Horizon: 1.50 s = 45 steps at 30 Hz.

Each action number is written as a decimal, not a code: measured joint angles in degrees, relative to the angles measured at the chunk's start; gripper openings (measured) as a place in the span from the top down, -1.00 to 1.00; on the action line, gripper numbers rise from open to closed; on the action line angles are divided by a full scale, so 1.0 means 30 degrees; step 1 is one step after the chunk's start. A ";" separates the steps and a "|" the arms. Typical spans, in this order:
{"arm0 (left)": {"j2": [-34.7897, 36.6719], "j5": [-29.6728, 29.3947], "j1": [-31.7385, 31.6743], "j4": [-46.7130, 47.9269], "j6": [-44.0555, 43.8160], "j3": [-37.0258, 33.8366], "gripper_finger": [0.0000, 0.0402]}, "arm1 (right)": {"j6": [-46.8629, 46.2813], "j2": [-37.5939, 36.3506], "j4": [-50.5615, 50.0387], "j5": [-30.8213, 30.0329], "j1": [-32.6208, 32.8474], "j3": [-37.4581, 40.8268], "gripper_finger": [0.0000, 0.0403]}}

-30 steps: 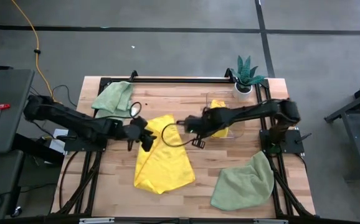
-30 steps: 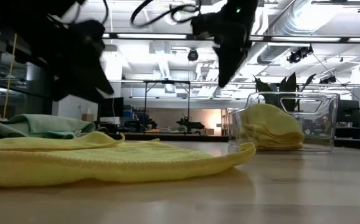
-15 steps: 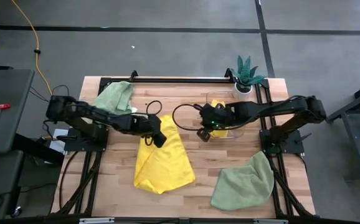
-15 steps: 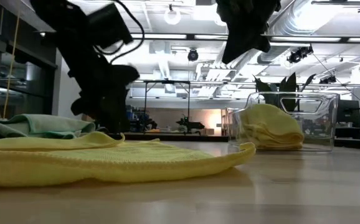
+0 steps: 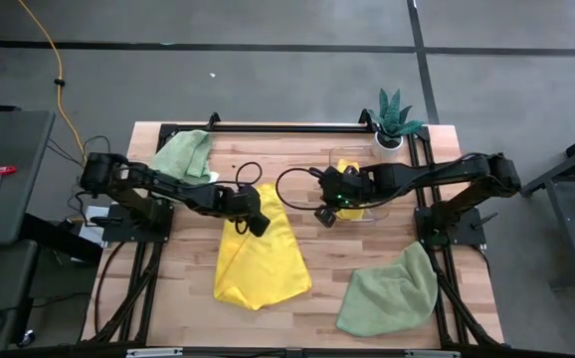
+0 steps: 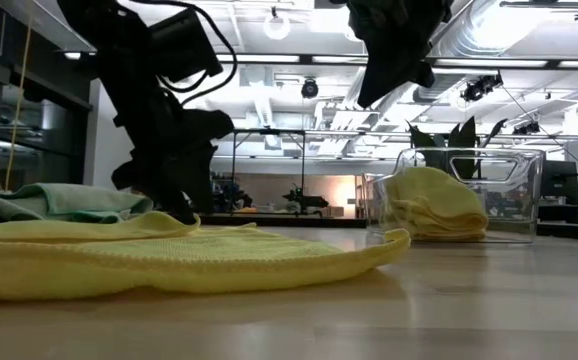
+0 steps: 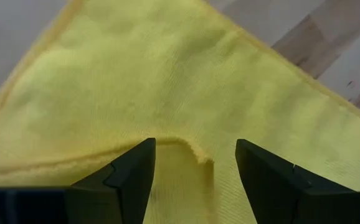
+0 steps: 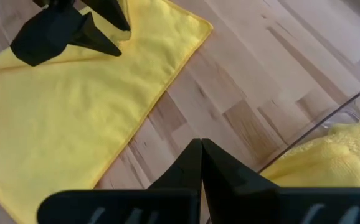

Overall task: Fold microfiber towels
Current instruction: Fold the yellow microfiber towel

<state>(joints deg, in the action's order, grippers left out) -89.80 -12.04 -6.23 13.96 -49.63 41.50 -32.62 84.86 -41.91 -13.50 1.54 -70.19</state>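
Observation:
A yellow microfiber towel (image 5: 260, 254) lies spread on the wooden table's middle, also in the low view (image 6: 169, 260). My left gripper (image 5: 253, 221) is low over its far left part, open, pointing steeply down. Its fingers stand on either side of a small turned-over corner (image 7: 189, 152) of the cloth. My right gripper (image 5: 324, 214) is shut on nothing, hanging above the bare wood to the towel's right (image 8: 200, 146). One green towel (image 5: 183, 154) lies bunched at the far left, another (image 5: 392, 288) at the near right. My left gripper comes at the yellow towel from above. Its fingertips (image 6: 179, 210) reach down to the cloth's top surface, but I cannot tell whether they touch it. Nothing is pinched between them.
A clear container (image 5: 352, 194) with folded yellow cloth (image 6: 434, 205) inside stands right of my right gripper. A small potted plant (image 5: 395, 119) is at the far right corner. Bare wood lies along the near edge and the near left.
My left gripper has moved toward the table's right and down, onto the far part of the yellow towel, tipping more steeply. My right gripper has risen and drawn back toward the container, staying shut. The towel lies as before.

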 joint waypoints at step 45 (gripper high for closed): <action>0.8099 -0.1491 -0.3030 0.9250 0.6527 -0.0022 1.00 | -0.2105 0.7102 1.1420 0.4651 0.3802 0.2011 1.00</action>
<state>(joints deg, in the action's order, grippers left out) -65.50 -16.52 -15.32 41.71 -30.05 41.43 -38.94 106.16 -7.65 0.46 12.95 -64.16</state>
